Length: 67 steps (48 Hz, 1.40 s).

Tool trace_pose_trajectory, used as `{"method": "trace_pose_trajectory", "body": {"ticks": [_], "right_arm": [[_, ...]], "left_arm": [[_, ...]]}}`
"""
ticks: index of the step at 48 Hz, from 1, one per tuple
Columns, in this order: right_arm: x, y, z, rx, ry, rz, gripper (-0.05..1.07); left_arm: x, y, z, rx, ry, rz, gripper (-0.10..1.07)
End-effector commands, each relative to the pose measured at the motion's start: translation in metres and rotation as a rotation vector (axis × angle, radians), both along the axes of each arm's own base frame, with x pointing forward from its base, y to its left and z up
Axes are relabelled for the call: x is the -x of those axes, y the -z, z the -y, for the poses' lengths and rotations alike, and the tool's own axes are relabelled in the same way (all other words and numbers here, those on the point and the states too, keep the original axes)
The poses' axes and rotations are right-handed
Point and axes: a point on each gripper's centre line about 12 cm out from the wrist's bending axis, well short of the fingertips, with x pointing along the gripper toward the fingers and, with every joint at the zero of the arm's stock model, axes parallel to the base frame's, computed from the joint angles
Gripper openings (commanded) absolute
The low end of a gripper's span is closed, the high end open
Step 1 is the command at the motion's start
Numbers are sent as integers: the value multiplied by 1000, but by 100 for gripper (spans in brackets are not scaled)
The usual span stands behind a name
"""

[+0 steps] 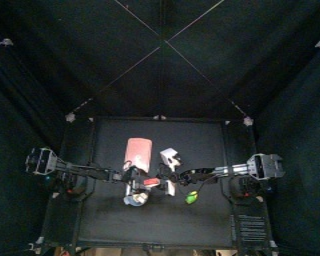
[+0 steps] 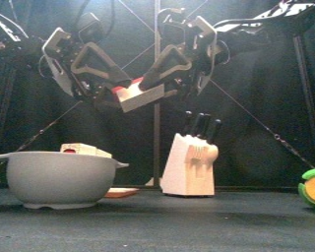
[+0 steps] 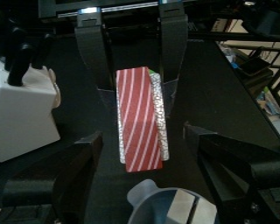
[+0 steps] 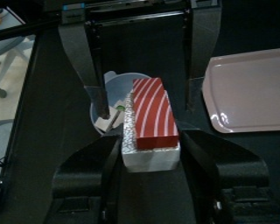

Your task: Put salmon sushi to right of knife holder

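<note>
Red-orange, white-based salmon sushi aloft between the worktop's side edges.
Right jaws clench it, long axis toward released left jaws.

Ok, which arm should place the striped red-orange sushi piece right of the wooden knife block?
Right. The right gripper clamps the striped red-orange sushi piece; the left gripper has open jaws. The spot beside the wooden knife block is rightward too.
</note>
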Motion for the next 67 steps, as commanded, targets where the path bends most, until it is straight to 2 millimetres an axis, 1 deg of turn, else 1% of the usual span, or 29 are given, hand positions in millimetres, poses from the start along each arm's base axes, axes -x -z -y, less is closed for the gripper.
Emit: {"method": "trace_pose_trajectory", "body": {"ticks": [1,4,9,17,22,29,31,35,38,43,51,59,65,67], "right_arm": [[1,-11,2,-14,10,30,52],[4,-12,1,-26,19,28,52],[16,-23,0,-56,43,46,51],[47,-42,1,-120,98,77,51],[68,-55,1,-171,121,117,51],[98,-86,4,-234,152,217,51],[108,-97,8,-268,174,252,51],[122,-109,18,-324,241,283,51],[131,-113,27,-346,301,275,51],[143,-111,43,-343,418,214,51],[158,-110,69,-309,591,114,50],[169,-109,88,-283,712,57,50],[184,-108,101,-265,803,24,50],[189,-105,105,-261,833,3,50]], "left_arm": [[-1,-5,0,2,-2,20,104],[3,-3,-2,2,-5,15,104],[9,-4,-5,4,-15,20,104],[21,-5,-10,18,-40,24,104],[24,-5,-13,34,-63,22,104],[27,-3,-17,52,-91,18,104],[27,-2,-18,55,-97,16,104],[28,-1,-20,58,-105,13,104],[28,-2,-20,57,-104,15,104],[28,-1,-20,58,-105,13,104],[29,0,-22,57,-112,9,104],[31,3,-23,59,-116,0,104],[33,4,-24,62,-122,-3,104],[33,5,-24,62,-122,-6,104]]}}
